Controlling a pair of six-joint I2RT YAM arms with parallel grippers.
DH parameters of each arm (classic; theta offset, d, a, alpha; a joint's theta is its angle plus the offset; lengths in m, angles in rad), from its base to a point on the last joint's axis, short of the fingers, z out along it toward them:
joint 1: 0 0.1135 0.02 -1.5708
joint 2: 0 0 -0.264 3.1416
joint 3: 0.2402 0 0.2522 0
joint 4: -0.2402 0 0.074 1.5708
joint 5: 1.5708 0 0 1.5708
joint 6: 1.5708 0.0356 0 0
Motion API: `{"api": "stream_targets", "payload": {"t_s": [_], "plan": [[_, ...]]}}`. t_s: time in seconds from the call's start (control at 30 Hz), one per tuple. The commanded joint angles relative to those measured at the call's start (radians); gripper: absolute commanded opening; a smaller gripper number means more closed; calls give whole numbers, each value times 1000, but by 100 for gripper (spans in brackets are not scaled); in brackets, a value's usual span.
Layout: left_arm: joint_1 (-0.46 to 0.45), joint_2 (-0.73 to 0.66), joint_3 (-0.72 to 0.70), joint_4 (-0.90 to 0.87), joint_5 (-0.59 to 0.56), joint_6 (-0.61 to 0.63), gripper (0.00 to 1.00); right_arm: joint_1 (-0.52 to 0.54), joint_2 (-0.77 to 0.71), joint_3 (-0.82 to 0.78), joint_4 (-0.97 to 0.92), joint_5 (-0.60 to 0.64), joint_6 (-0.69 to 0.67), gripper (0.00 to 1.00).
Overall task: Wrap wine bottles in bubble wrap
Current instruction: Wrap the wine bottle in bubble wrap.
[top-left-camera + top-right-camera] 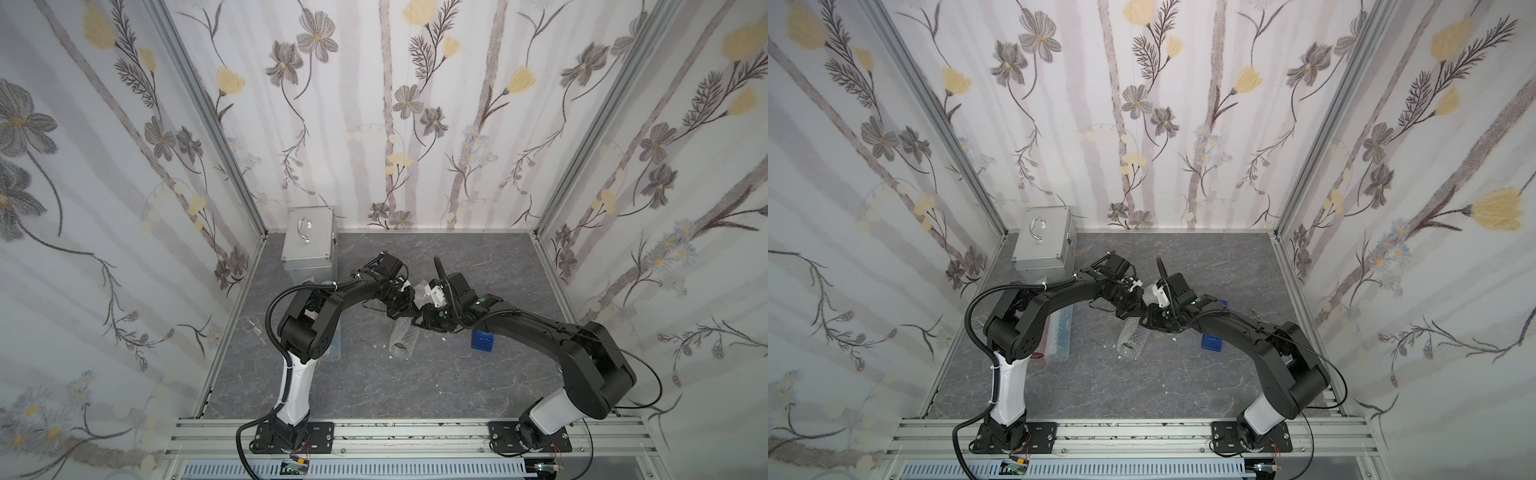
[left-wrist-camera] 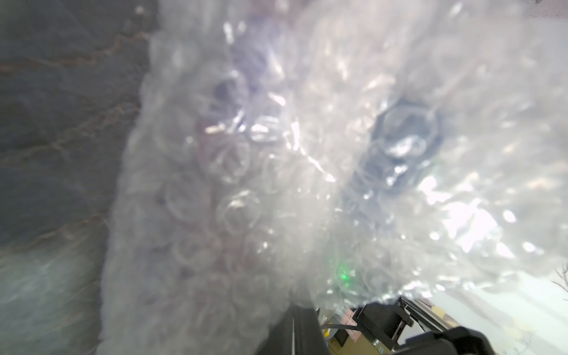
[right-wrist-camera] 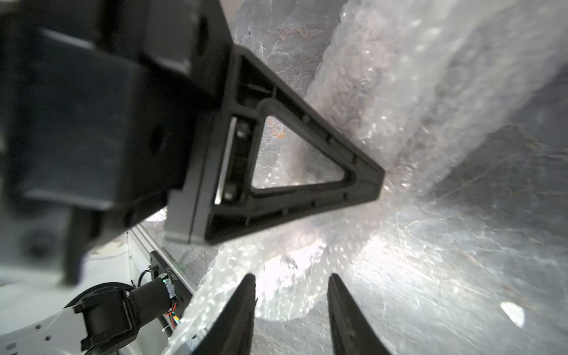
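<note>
Two grippers crowd one bundle (image 1: 401,336) at mid-table, and what matters to us is how that bundle lies from them. We see the wrap (image 2: 276,184) rolled into a loose tube around a bottle (image 1: 401,344) (only a dark round patch shows through the bubbles, plus a purplish tint in the left wrist view, so we take it for the purple one). Its long axis runs from beyond the fingertips down and toward the robot's bases. The far end lies beyond the grippers, and the near end is on or just above the table (image 1: 415,386); we cannot tell which. The left gripper (image 3: 378,183) has its jaws closed, tips buried in the bundle's middle. We judge that it pinches loose plastic there rather than glass. The right gripper (image 3: 292,281) has its jaws apart with nothing clamped, and the bright wrap lies straight ahead of the gap, just beyond the tips. So the right one is free and as near as the left. We judge that the coming move is a short push forward to close on the wrap beside the left tips, to twist or fold the loose plastic. Two other bundles (image 1: 1059,332), reddish and bluish, lie under the left arm (image 1: 1038,307), side by side. The dispenser (image 1: 482,340) sits near the right gripper, and the case (image 1: 309,241) stands in the far left corner.
</note>
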Motion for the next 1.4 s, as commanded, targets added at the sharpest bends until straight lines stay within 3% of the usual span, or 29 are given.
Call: {"api": "stream_targets", "payload": {"t_s": [0.0, 0.17, 0.5, 0.9, 1.37], "plan": [[3, -9, -12, -102, -135, 28, 1, -27, -58, -36, 6, -8, 1, 34], [2, -18, -14, -101, -139, 33, 10, -24, -46, -50, 103, -18, 113, 22], [2, -11, -19, -101, -142, 35, 23, 52, 94, 26, 191, -31, 176, 17], [3, -8, -21, -105, -151, 39, 24, 84, 143, -37, 212, -15, 194, 11], [16, 13, -26, -113, -187, 61, 24, 93, 82, -143, 203, 13, 201, 14]]}}
